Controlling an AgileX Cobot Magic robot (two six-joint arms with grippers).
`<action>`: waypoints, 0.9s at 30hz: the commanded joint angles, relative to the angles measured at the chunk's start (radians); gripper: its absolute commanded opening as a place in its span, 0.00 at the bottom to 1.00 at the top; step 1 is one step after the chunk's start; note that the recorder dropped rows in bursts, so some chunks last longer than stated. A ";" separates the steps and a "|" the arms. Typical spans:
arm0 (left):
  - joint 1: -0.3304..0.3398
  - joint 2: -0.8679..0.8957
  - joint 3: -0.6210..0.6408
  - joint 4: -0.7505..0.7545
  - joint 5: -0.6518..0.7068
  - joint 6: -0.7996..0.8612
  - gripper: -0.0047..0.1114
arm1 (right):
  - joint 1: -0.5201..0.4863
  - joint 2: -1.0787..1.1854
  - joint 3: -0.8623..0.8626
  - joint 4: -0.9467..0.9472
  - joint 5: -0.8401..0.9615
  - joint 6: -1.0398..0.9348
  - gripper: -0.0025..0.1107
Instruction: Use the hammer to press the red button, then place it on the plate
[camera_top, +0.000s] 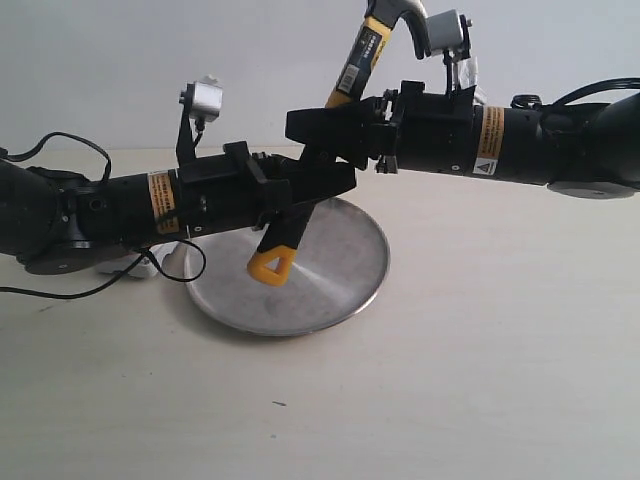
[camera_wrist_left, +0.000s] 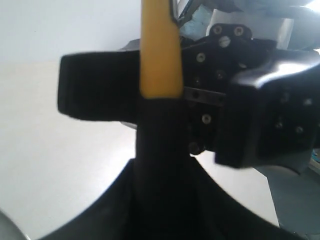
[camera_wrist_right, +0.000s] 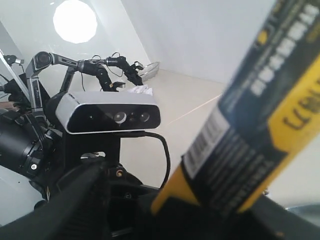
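The hammer hangs tilted above the plate, steel head up at the top edge and yellow end low over the plate's middle. My left gripper is shut on the lower black handle, which fills the space between its jaws. My right gripper sits just above it around the handle and is open. A gap shows between one finger and the handle. The yellow band rises in front of the right gripper's fingers. The red button is out of view.
Both arms meet over the plate from either side. A white object and a black cable lie on the pale table under the left arm. The left arm's camera faces my right wrist closely.
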 joint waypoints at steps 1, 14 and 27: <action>-0.004 -0.026 -0.006 -0.050 -0.077 0.012 0.04 | 0.001 -0.002 -0.007 0.012 -0.002 -0.016 0.50; -0.004 -0.026 -0.006 -0.057 -0.077 0.012 0.05 | 0.001 -0.002 -0.007 0.019 -0.002 -0.008 0.02; -0.004 -0.026 -0.006 -0.064 -0.077 0.012 0.55 | 0.001 -0.002 -0.007 0.025 -0.002 0.006 0.02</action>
